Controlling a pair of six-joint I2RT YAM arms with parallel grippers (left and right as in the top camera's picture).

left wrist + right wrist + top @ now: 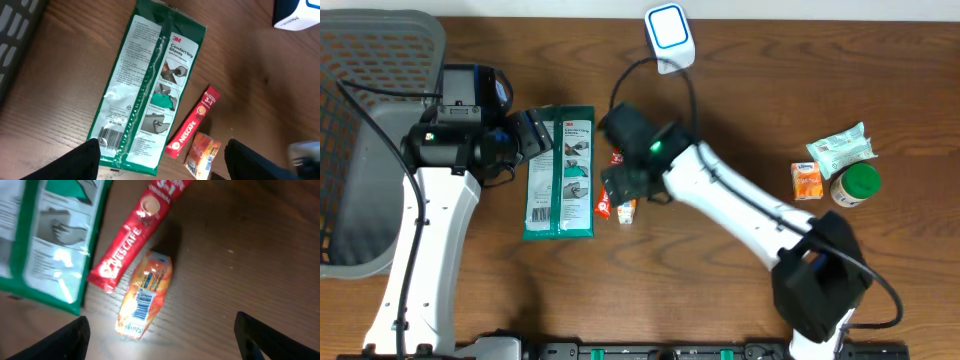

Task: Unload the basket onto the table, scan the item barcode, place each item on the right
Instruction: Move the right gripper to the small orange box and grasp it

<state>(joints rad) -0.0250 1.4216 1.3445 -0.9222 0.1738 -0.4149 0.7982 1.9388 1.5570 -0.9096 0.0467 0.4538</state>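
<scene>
I read this as the pick-up step, with nothing lifted yet. My right gripper (162, 320) hangs over the small orange sachet (145, 292), claw spread wide, a finger on either side and neither touching it. The sachet lies flat on the wooden table (720, 300) with its barcode (142, 302) facing up. It sits just beside the lower end of a red Nescafé 3-in-1 stick (127, 240), and I cannot tell whether the two touch. The green 3M Comfort Grip Gloves pack (150, 85) lies beside the stick.

My left gripper (162, 145) is also wide open and holds nothing. It looks down on the gloves pack from near the pack's top left corner in the overhead view.

The white and blue scanner (669, 30) stands at the far edge of the table, well apart from the sachet.

The next move, as I judge it, is a straight drop and a close across the sachet's narrow width. The stick is close enough to get pinched along with it. After that, the barcode face must be carried up to the scanner's window — turned toward it, not hidden by a finger.
</scene>
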